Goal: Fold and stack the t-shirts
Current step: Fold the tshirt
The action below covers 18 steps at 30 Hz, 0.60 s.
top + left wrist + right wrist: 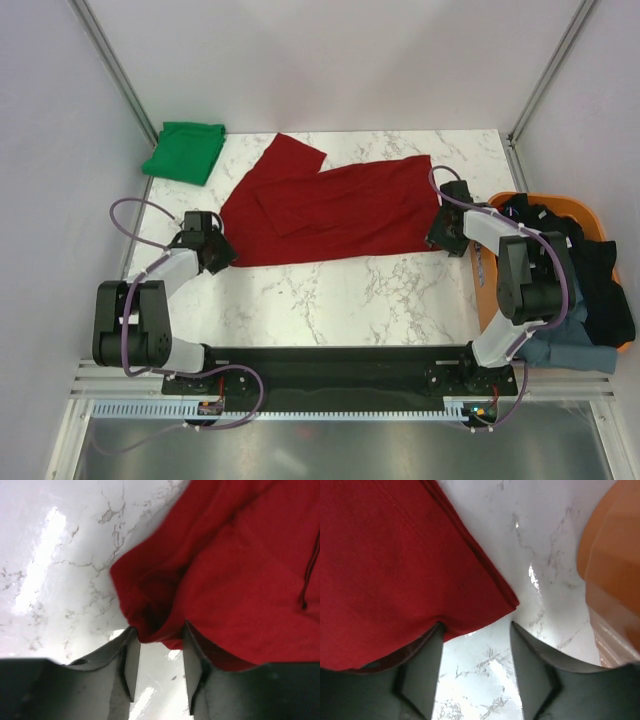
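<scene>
The dark red t-shirt [325,210] lies spread across the middle of the marble table, partly folded. My left gripper [222,250] is open at its lower left corner; in the left wrist view the red cloth's [225,570] bunched edge sits just at the fingertips [131,645], not pinched. My right gripper [436,232] is open at the shirt's lower right corner [395,565], the cloth corner lying between the fingers. A folded bright green t-shirt [184,150] rests at the far left. Black [590,270] and grey-blue [570,352] garments hang over the basket.
An orange plastic basket [482,280] stands at the table's right edge, beside my right arm; its wall shows in the right wrist view [612,570]. White walls and metal frame posts enclose the table at back and sides.
</scene>
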Each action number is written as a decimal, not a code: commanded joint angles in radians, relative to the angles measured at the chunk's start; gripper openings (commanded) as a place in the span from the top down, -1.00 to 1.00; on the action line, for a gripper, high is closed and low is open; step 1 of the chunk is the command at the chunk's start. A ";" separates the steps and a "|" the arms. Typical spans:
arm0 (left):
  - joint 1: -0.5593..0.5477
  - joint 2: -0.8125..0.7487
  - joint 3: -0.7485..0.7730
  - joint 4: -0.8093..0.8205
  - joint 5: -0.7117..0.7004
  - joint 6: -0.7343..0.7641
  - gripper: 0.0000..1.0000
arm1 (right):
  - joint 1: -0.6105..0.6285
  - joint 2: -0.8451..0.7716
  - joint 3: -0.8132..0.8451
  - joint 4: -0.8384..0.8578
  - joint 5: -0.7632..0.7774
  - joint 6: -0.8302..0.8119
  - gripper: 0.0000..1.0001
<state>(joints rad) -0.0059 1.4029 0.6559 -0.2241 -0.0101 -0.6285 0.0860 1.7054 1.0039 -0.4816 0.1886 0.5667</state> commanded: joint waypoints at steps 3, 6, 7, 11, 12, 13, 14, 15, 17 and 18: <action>0.034 0.064 0.049 0.062 -0.027 -0.033 0.55 | -0.020 0.031 0.018 0.049 0.043 -0.021 0.04; 0.038 0.062 0.108 0.023 -0.010 -0.025 0.89 | -0.020 0.036 0.056 0.043 0.022 -0.030 0.51; 0.040 0.061 0.161 -0.018 -0.014 -0.014 0.96 | -0.020 0.033 0.070 0.038 0.017 -0.030 0.62; 0.064 0.018 0.286 -0.119 -0.007 0.027 0.96 | -0.020 0.031 0.157 -0.023 -0.017 -0.030 1.00; 0.081 0.005 0.331 -0.138 -0.001 0.048 0.96 | -0.020 0.022 0.191 -0.034 -0.034 -0.031 1.00; 0.087 -0.022 0.352 -0.164 0.004 0.061 0.96 | -0.020 0.013 0.203 -0.046 -0.046 -0.031 1.00; 0.095 -0.037 0.369 -0.206 0.005 0.069 0.96 | -0.020 -0.001 0.213 -0.070 -0.052 -0.028 1.00; 0.107 -0.054 0.388 -0.228 0.006 0.084 0.96 | -0.019 -0.038 0.219 -0.080 -0.064 -0.025 1.00; 0.116 -0.123 0.387 -0.263 0.006 0.093 0.96 | -0.015 -0.082 0.184 -0.090 -0.077 -0.010 1.00; 0.121 -0.148 0.369 -0.274 0.006 0.098 0.96 | -0.012 -0.125 0.165 -0.098 -0.081 -0.005 1.00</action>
<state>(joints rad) 0.0898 1.3453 1.0092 -0.4042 0.0113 -0.5972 0.0757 1.6951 1.1751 -0.5259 0.1150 0.5499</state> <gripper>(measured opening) 0.046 0.010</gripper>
